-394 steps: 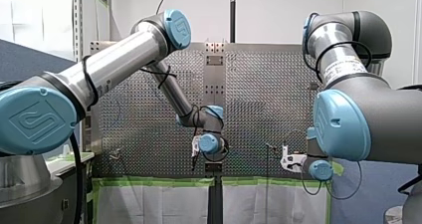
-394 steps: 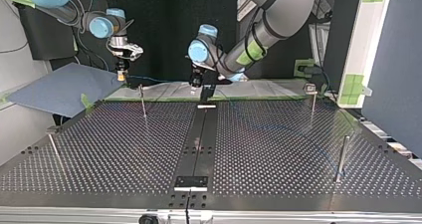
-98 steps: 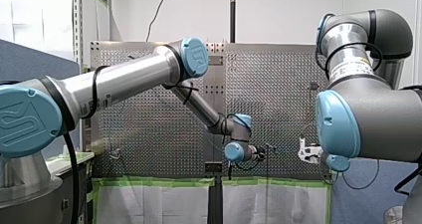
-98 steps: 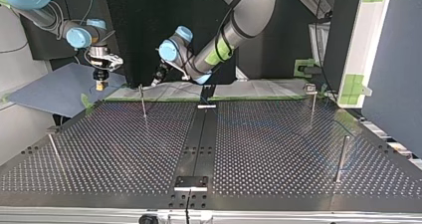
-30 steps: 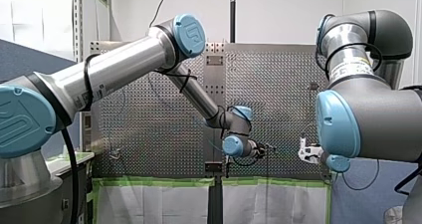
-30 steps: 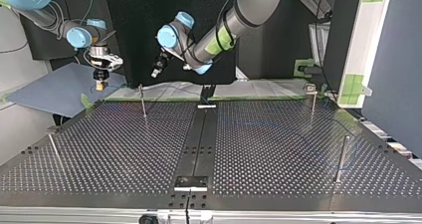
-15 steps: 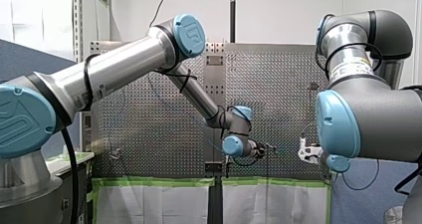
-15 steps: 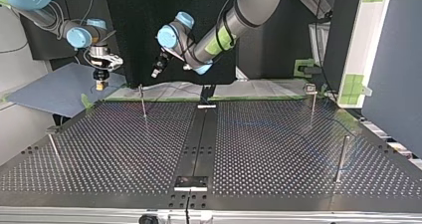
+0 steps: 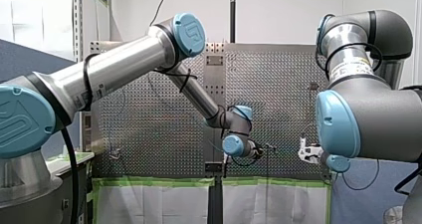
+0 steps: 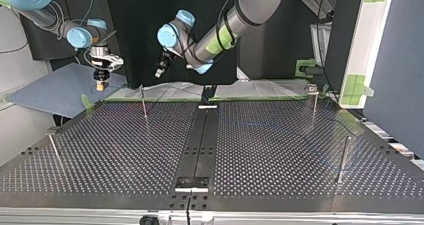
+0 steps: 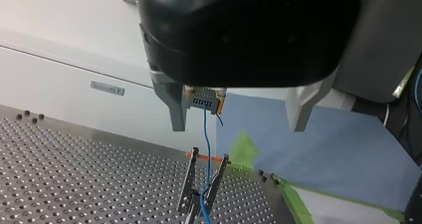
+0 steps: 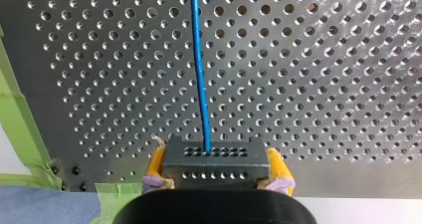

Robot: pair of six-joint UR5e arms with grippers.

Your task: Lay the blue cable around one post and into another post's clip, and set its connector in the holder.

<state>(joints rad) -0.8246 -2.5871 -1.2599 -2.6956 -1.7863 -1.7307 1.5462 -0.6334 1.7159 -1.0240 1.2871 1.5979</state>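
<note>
My right gripper (image 12: 216, 170) is shut with its yellow pads on the dark connector (image 12: 206, 157). The blue cable (image 12: 199, 59) runs straight out from the connector over the perforated table. In the left wrist view my left gripper (image 11: 238, 127) stands open with nothing between its metal fingers; beyond it the connector (image 11: 201, 100) hangs and the cable (image 11: 205, 129) drops into the forked clip of a post (image 11: 191, 184). In the top view my right gripper (image 10: 101, 81) is at the far left, off the table's back edge, and my left gripper (image 10: 161, 70) hovers above the clip post (image 10: 143, 97).
More thin posts (image 10: 314, 105) (image 10: 343, 157) (image 10: 55, 150) stand on the perforated table (image 10: 280, 155). A black strip down its middle carries a holder (image 10: 191, 183) near the front edge. A blue-grey sheet (image 10: 55, 92) and green tape (image 10: 87, 103) lie at the back left.
My left gripper has shifted and turned slightly above the clip post. My right arm and the connector have stayed where they were.
</note>
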